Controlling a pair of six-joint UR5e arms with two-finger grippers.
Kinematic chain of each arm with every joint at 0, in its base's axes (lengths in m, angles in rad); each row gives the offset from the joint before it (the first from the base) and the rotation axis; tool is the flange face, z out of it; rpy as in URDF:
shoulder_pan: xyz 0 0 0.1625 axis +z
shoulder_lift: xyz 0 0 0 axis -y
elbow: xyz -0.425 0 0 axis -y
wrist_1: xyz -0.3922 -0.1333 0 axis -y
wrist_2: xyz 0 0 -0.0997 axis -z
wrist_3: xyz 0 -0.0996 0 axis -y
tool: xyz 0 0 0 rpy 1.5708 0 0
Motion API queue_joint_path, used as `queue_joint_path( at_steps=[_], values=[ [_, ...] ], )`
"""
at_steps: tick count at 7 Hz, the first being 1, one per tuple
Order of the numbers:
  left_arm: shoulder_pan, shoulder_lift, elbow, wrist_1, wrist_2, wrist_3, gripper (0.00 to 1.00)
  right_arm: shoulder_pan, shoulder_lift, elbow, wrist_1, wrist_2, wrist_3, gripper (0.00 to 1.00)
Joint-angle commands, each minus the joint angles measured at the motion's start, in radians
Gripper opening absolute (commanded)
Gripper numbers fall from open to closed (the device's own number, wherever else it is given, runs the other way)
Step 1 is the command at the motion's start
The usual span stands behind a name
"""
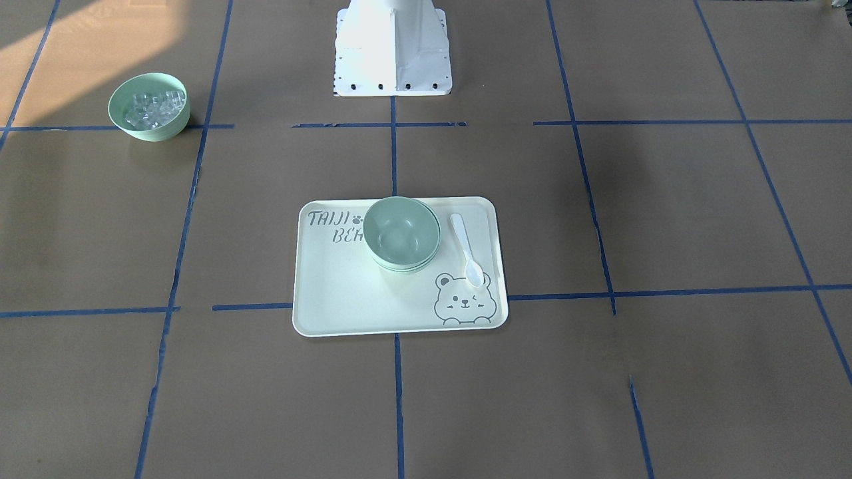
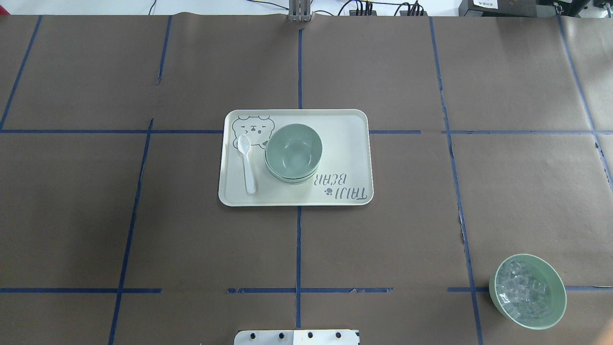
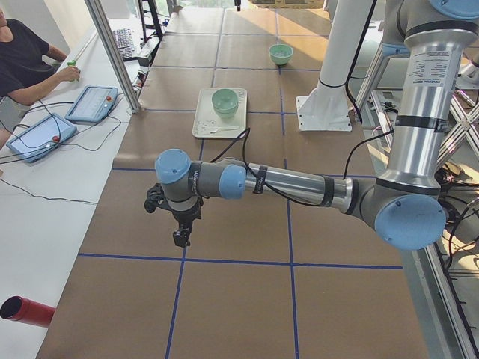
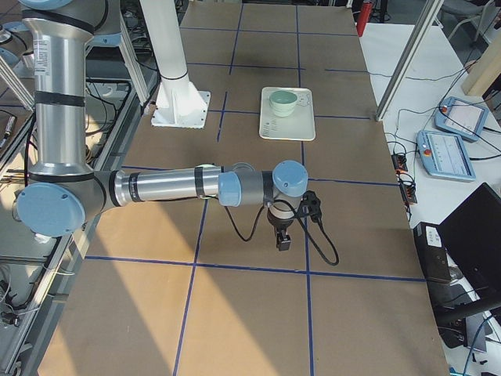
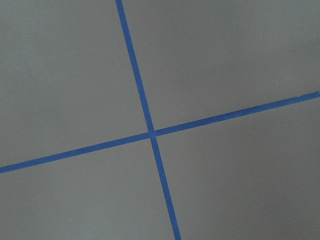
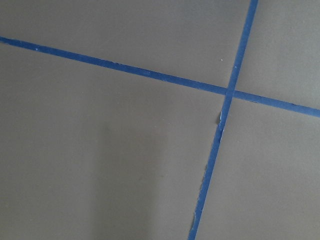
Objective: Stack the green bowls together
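The green bowls [image 1: 401,233] sit nested in one stack on a pale bear-print tray [image 1: 346,293] at the table's middle; the stack also shows in the overhead view [image 2: 293,152]. Both grippers are far from it. My left gripper [image 3: 182,238] hangs over bare brown paper at the table's left end, and I cannot tell if it is open. My right gripper [image 4: 283,239] hangs over bare paper at the right end, and I cannot tell its state either. Both wrist views show only paper and blue tape crosses.
A white spoon [image 2: 247,163] lies on the tray beside the stack. A similar green bowl with clear ice-like cubes [image 2: 527,291] stands near the robot's right side. The white robot base [image 1: 393,46] is at the table edge. An operator's tablets [image 3: 90,103] lie beside the table.
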Motion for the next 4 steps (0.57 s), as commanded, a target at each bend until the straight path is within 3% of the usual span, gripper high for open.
queue_joint_path(
  at_steps=[1,4],
  values=[
    [-0.006,0.07,0.002,-0.003,-0.005,0.0,1.0,0.024,0.018,-0.053,0.001,0.003,-0.028,1.0],
    [-0.042,0.077,0.013,0.002,-0.003,-0.012,1.0,0.054,0.038,-0.047,0.003,0.014,0.118,1.0]
  ],
)
